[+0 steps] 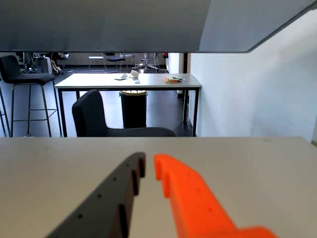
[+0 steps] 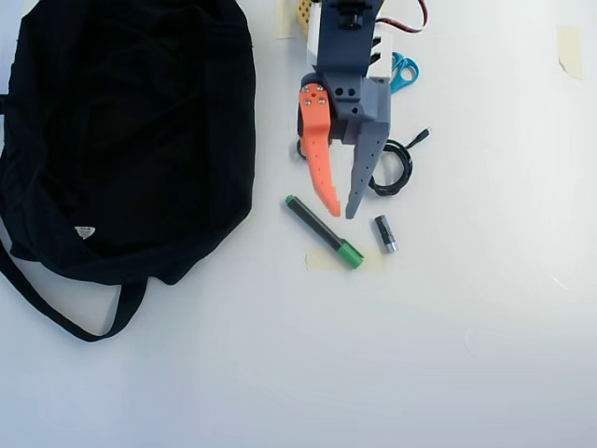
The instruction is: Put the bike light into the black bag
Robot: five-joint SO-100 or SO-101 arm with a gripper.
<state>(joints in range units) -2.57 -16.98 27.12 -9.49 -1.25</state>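
Observation:
The black bag (image 2: 131,131) lies floppy over the left of the overhead view, its straps trailing toward the bottom left. My gripper (image 2: 343,213) hangs right of the bag, orange and grey fingers nearly touching, with nothing between them. A small black curved piece (image 2: 300,149) peeks out beside the orange finger; I cannot tell whether it is the bike light, which is otherwise hidden. In the wrist view the gripper (image 1: 149,166) points level across the bare table top (image 1: 247,163) toward the room, and neither bag nor light shows.
A green-capped marker (image 2: 322,231) lies just below the fingertips on a piece of tape. A small black-and-silver cylinder (image 2: 385,233) sits to its right. A coiled black cable (image 2: 399,168) and blue-handled scissors (image 2: 404,70) lie right of the arm.

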